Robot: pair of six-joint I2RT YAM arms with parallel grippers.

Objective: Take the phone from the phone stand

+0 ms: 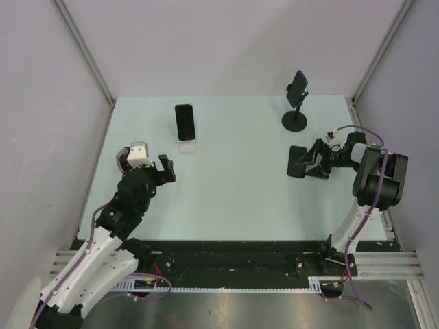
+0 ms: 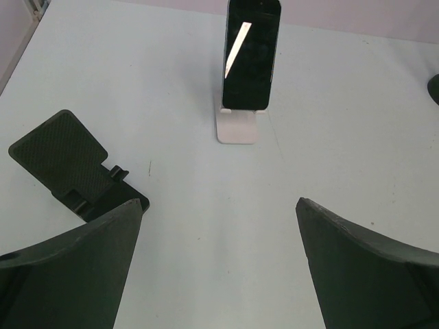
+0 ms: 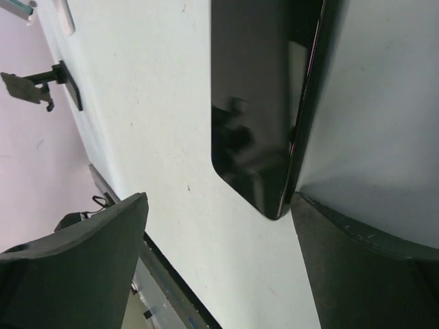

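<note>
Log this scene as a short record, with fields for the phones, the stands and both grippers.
standing phone: black, leaning on white stand, far side, left of centre
flat phone: black, lying on table, right side
black stand: round base, upright, far right
left gripper: open, empty, facing standing phone
right gripper: open, fingers either side of flat phone

text: none legible | labels: none | brands: none | numbers: none

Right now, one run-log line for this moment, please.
left fingers open, empty | right fingers open, beside glossy black phone lying flat on pale table | second black phone propped on white stand
</note>
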